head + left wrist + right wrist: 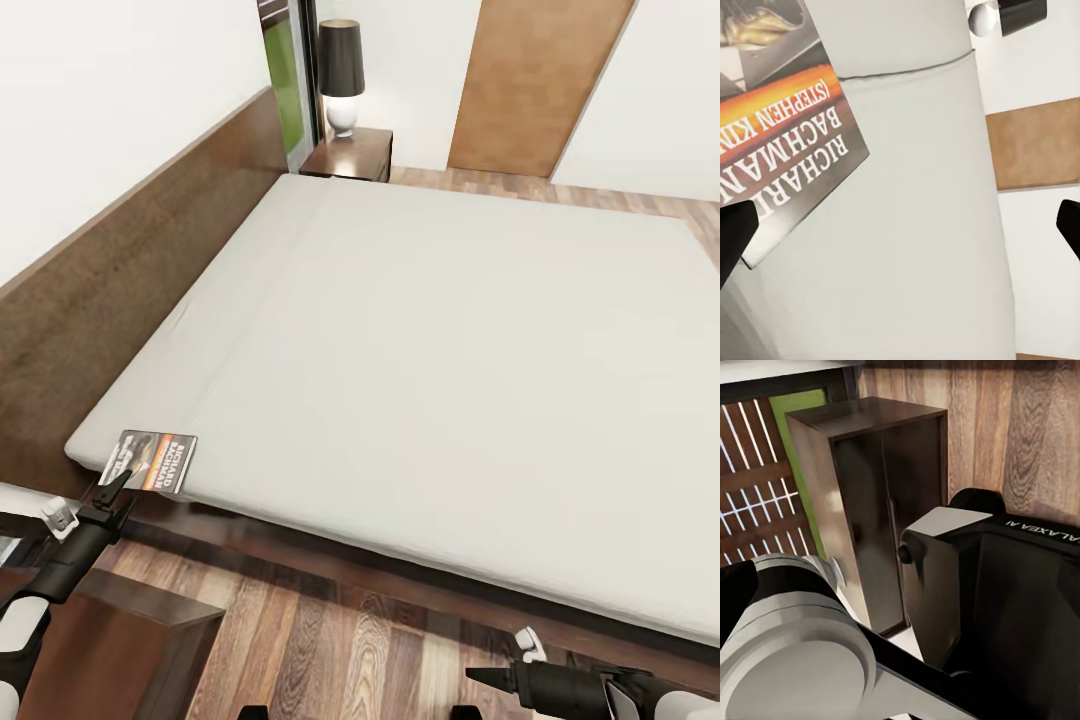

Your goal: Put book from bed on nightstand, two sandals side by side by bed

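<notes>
**Left claw at the book on the bed corner**

The black left gripper, jaws spread, reaches the thin dark grey paperback book with its orange band, lower left of the frame, flat on the white mattress of the dark-framed bed. The glossy brown nearer nightstand stands below; grey-brown plank floor alongside.

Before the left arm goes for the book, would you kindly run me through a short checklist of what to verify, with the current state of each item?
1. Book within reach, on the near corner of the bed: ok.
2. Left gripper at the book's near edge: ok.
3. Left jaws apart: ok, in the left wrist view one dark finger sits at each side with the book's corner between.
4. Book actually gripped: not ok, the jaws are open.
5. Nightstand top free for the book: ok, nothing is seen on the nearer one.
6. Right gripper out of the way, low over the floor: ok.
</notes>
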Available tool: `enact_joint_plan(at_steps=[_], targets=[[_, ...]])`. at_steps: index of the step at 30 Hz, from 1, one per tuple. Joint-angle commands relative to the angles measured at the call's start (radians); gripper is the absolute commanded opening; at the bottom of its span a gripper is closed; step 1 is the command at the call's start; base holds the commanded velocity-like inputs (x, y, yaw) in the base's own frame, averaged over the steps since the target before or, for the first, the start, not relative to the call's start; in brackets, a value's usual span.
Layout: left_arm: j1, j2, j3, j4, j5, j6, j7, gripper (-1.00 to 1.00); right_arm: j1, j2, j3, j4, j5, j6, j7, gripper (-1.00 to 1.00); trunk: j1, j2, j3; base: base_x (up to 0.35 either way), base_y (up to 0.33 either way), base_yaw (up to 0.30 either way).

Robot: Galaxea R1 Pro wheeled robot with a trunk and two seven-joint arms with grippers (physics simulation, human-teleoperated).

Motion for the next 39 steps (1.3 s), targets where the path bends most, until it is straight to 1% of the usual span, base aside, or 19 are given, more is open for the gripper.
enact_joint_plan(at_steps=[1,2,39], targets=[[-0.001,0.0,0.001,0.001,0.004,0.009,-0.002,1.0,-0.001,0.0,0.008,0.003,-0.011,0.01,0.004,1.0,0.0,0.0,-0.001,0.0,0.0,0.0],[-0.001,0.0,0.001,0.001,0.004,0.009,-0.002,1.0,-0.001,0.0,0.008,0.003,-0.011,0.01,0.004,1.0,0.0,0.0,-0.001,0.0,0.0,0.0],[-0.001,0.0,0.002,0.001,0.004,0.009,-0.002,1.0,-0.001,0.0,0.008,0.003,-0.01,0.01,0.004,1.0,0.142,-0.259,-0.116,0.0,0.0,0.0]])
